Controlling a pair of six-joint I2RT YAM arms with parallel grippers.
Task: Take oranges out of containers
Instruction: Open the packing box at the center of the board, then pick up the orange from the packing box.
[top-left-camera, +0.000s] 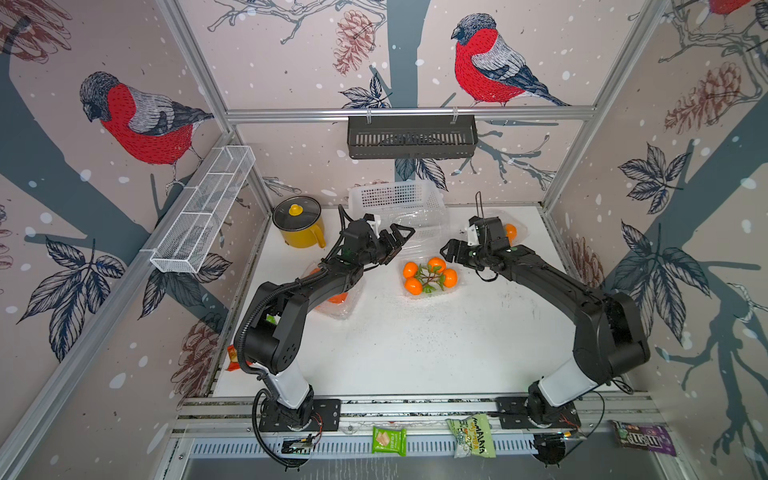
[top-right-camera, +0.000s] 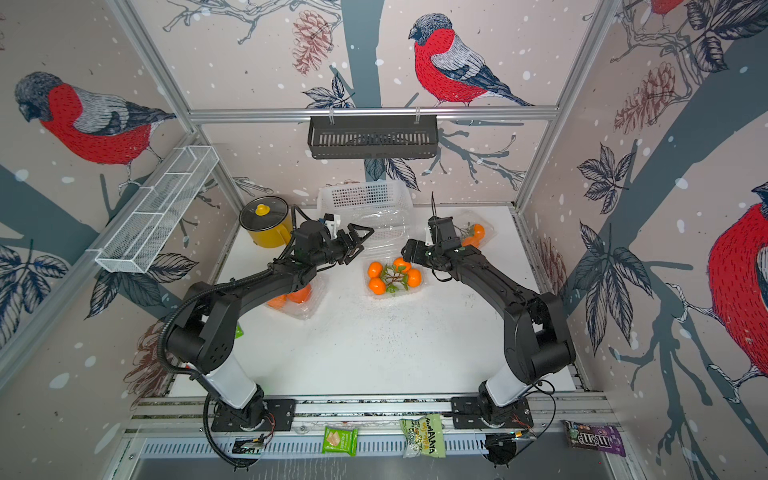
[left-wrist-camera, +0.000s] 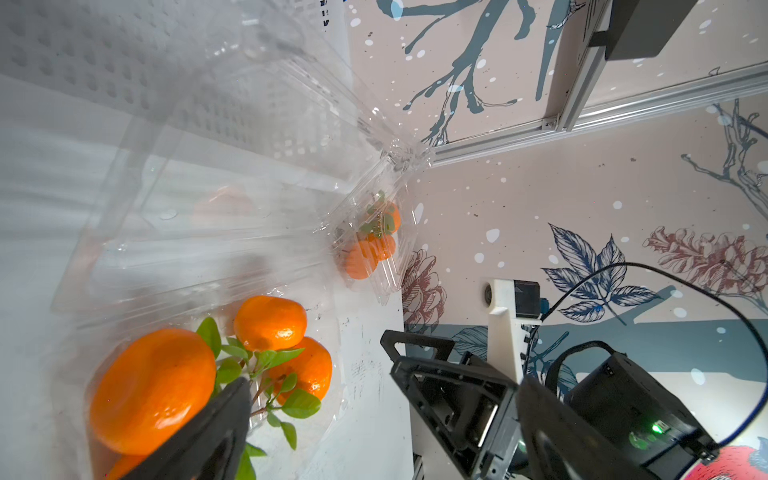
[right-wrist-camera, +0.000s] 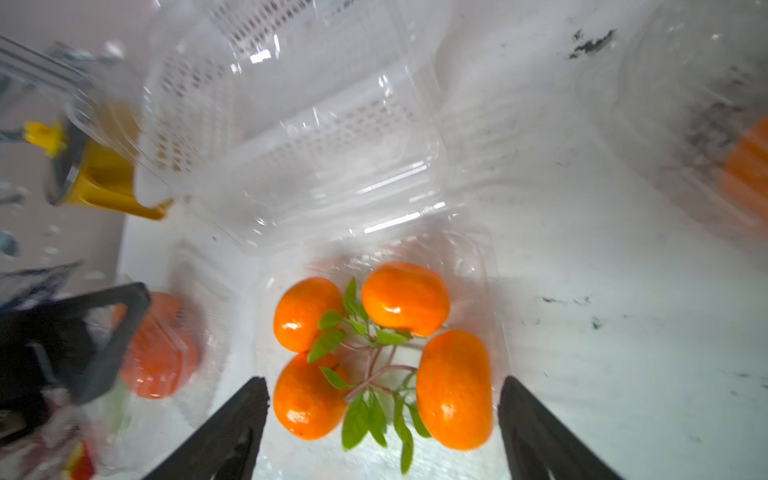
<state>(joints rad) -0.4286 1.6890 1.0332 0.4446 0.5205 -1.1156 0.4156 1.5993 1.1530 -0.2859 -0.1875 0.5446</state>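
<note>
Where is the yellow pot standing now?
In both top views the yellow pot stands at the table's far left corner, just left of the white perforated basket.

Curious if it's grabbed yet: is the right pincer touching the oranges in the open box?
Cannot tell. In the right wrist view the right pincer flanks the oranges with only thin slivers between, and its height above them is unclear.

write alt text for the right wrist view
Four oranges on a leafy stem sit in an open clear container, framed by the open right gripper. Behind them stand a white basket and a yellow pot.
</note>
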